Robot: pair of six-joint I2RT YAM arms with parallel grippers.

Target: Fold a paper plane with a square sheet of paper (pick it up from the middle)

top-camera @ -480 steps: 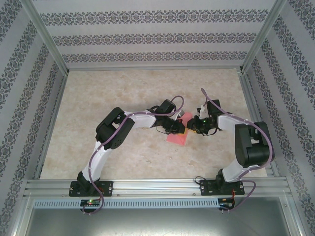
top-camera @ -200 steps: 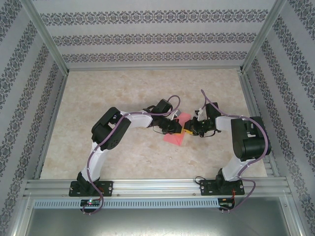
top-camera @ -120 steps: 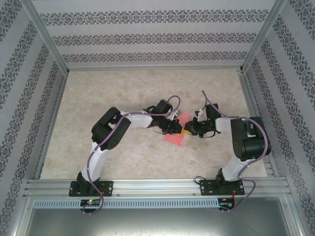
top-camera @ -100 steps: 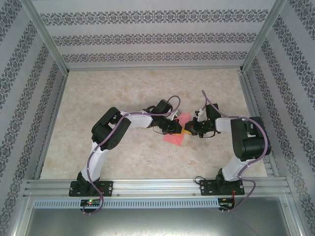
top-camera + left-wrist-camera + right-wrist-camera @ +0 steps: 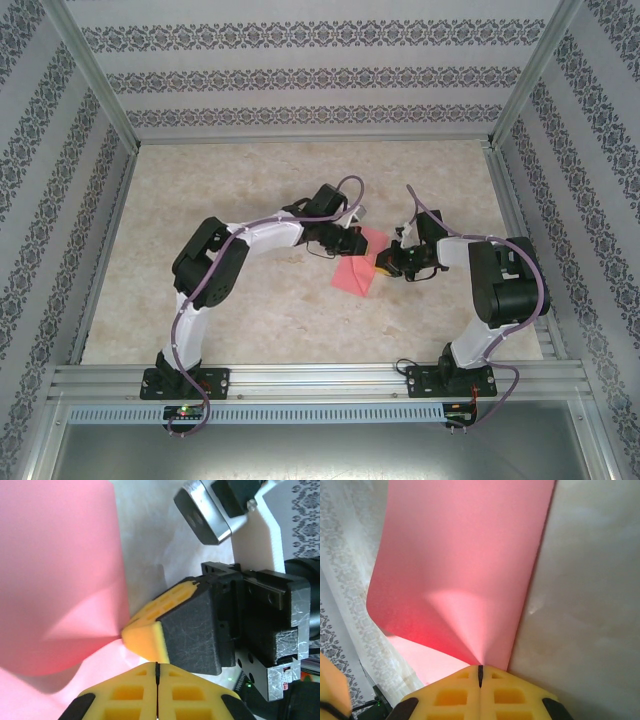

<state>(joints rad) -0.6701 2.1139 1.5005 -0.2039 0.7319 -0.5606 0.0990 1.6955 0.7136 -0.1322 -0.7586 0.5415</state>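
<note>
**Pink-red square sheet of paper (image 5: 352, 276) pinched on beige marbled worktop (image 5: 240, 190)**

Top view: the sheet lies at the centre, with the left pincer (image 5: 360, 243) at its 11 o'clock and the right pincer (image 5: 382, 264) at 3.
Left wrist: left pincer (image 5: 156, 672) closed.
Right wrist: right pincer (image 5: 480, 672) clamped on the sheet's (image 5: 465, 555) buckled edge.

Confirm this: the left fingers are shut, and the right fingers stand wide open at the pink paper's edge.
One thing is wrong. The right fingers are not wide open but shut: the right wrist view shows their yellow tips meeting in a closed seam, pinching the pink paper at its edge. The left fingers are shut, as you say.
</note>
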